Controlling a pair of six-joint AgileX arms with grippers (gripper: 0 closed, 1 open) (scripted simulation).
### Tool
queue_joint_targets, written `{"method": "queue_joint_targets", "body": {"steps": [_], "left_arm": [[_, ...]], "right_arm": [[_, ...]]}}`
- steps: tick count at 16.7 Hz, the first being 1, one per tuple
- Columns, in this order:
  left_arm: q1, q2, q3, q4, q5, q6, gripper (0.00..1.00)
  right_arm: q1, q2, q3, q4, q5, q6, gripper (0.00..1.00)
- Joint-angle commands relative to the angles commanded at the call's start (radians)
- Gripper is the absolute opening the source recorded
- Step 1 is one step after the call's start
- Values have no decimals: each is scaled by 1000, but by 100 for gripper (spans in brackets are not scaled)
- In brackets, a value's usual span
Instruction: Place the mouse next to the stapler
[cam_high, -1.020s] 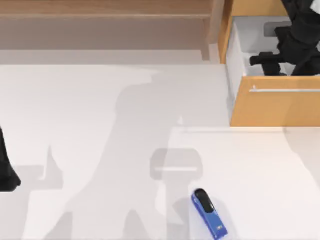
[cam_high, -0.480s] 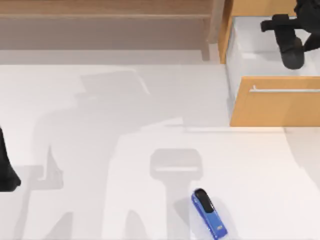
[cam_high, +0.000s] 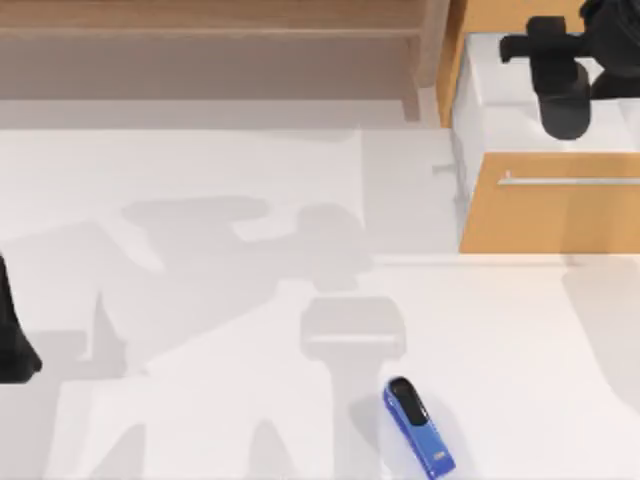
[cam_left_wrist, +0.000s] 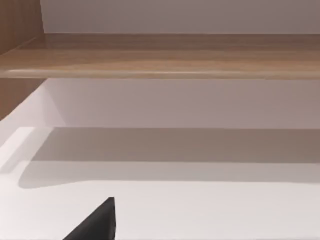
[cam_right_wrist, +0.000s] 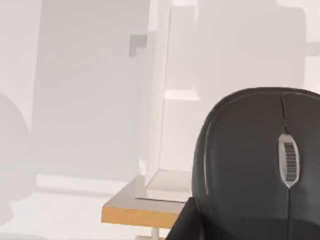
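The dark grey oval mouse (cam_high: 566, 108) hangs over the open drawer (cam_high: 548, 215) at the back right, with my right gripper (cam_high: 562, 82) shut on it. The right wrist view has the mouse (cam_right_wrist: 250, 165) close up, scroll wheel showing, above the drawer's wooden front edge (cam_right_wrist: 127, 215). The blue stapler (cam_high: 419, 427) with its black top lies slanted near the table's front edge, far from the mouse. My left arm (cam_high: 12, 340) is parked at the table's left edge; a dark tip of the left gripper (cam_left_wrist: 97, 225) shows in the left wrist view.
A wooden shelf unit (cam_high: 200, 50) runs along the back. The drawer's front with its metal handle (cam_high: 565, 181) juts out over the white table (cam_high: 200, 300). Open tabletop lies between the drawer and the stapler.
My right gripper has risen out of the drawer with the mouse in it and shifted slightly left. The stapler and the left arm have not moved.
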Motion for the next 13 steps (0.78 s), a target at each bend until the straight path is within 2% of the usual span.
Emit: {"method": "queue_joint_targets", "body": {"steps": [6, 13], "left_arm": [[0, 0, 0, 0, 0, 0, 100], [0, 0, 0, 0, 0, 0, 100]], "right_arm": [[131, -179, -321, 70, 12, 150, 0], [277, -274, -668, 141, 19, 317, 0]]}}
